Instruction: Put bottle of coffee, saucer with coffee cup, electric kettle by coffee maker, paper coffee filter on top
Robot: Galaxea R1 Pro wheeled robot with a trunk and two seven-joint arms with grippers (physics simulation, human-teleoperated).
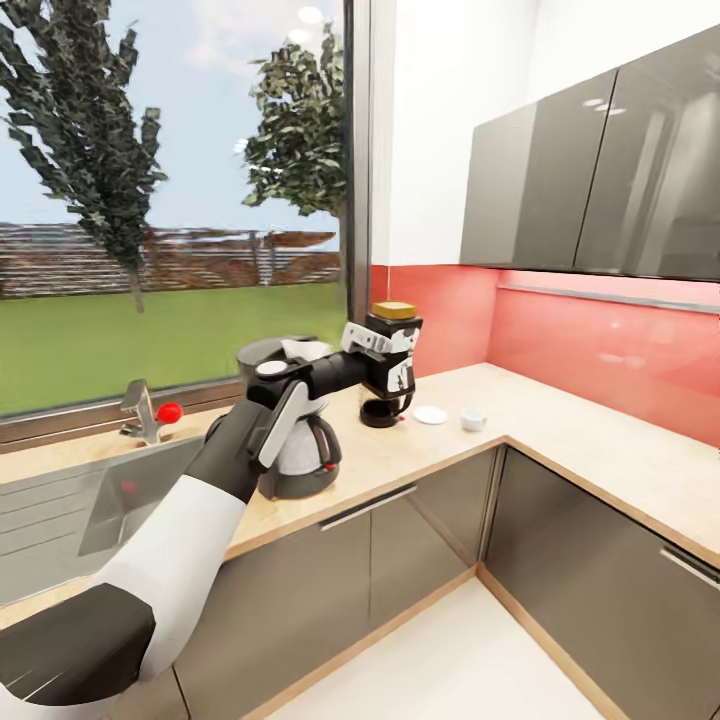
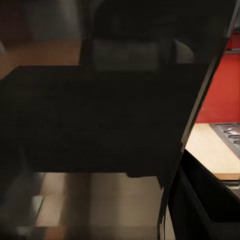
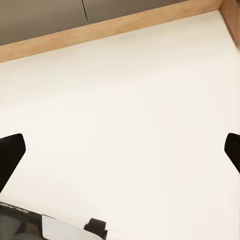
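In the head view my left gripper (image 1: 388, 358) is shut on the bottle of coffee (image 1: 396, 330), a dark jar with a tan-yellow lid, held above the kitchen countertop (image 1: 560, 420). Just under it stands the dark electric kettle (image 1: 384, 411), mostly hidden by the jar. The coffee maker (image 1: 305, 455), with its white carafe and red switch, stands nearer, partly behind my forearm. The white saucer (image 1: 430, 415) lies right of the kettle, and the coffee cup (image 1: 473, 419) stands beside it on the counter. The left wrist view is close and dark. My right gripper (image 3: 120, 150) hangs open over pale floor.
A steel sink (image 1: 100, 500) and a faucet (image 1: 145, 410) with a red knob sit left of the coffee maker, under the window. Dark wall cabinets (image 1: 600, 180) hang above the red backsplash (image 1: 600, 350). Base cabinets (image 1: 400, 560) line the L-shaped counter.
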